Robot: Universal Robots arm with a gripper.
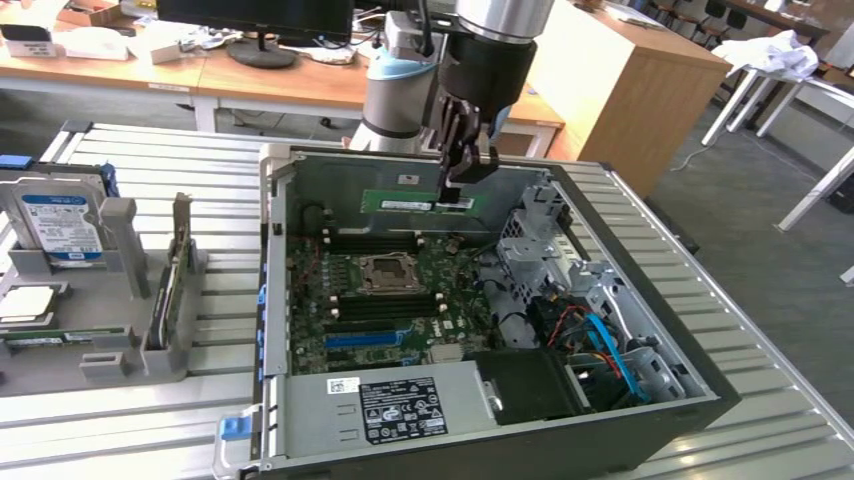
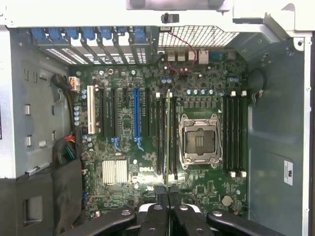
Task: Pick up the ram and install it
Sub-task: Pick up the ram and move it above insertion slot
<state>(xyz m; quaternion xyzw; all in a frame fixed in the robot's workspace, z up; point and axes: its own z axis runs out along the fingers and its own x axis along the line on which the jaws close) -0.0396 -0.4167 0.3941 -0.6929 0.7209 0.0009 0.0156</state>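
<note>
Ram [image 1: 400, 202] pinched in claw [image 1: 458, 197], one end showing on each side of it.

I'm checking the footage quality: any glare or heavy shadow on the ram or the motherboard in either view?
Exterior view: the ram, held in the gripper, is evenly lit, no glare; one bay of the case lies in shadow. Wrist view: the motherboard is evenly lit, while the case's metal rim washes out white.

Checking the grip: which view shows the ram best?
The exterior view: the ram shows its green flat side, held by the jaws between its middle and one end. The wrist view gives it edge-on, a thin strip.
</note>
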